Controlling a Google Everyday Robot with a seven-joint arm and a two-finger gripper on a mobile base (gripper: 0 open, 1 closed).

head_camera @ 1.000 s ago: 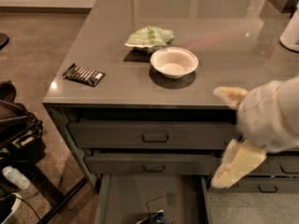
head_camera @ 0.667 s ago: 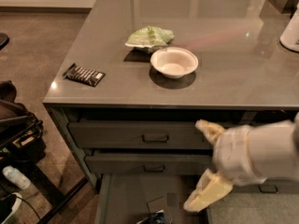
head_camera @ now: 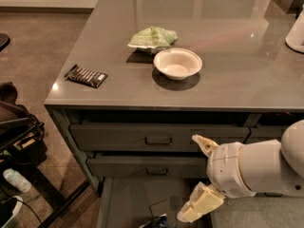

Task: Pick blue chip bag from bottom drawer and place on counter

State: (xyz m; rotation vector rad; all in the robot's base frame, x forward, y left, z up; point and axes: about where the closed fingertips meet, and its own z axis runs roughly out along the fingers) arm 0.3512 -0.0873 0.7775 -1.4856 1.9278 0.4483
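The bottom drawer (head_camera: pixel 127 199) stands pulled out below two shallower drawers. A small piece of the blue chip bag (head_camera: pixel 158 221) shows on the drawer floor at the lower edge of the view; the rest is cut off. My gripper (head_camera: pixel 189 178) hangs in front of the drawers, just right of and above the bag, with its cream fingers (head_camera: pixel 203 145) spread wide and nothing between them. The glossy grey counter (head_camera: pixel 237 42) spans the top of the view.
On the counter lie a white bowl (head_camera: pixel 177 63), a pale green bag (head_camera: pixel 153 36) behind it, a black striped packet (head_camera: pixel 86 75) near the left edge and a white object (head_camera: pixel 297 32) at far right. A black bag (head_camera: pixel 14 127) and a bottle (head_camera: pixel 16 179) sit on the floor at left.
My arm has swung left and lower, from the right edge of the cabinet to over the open bottom drawer. The fingers stay spread.
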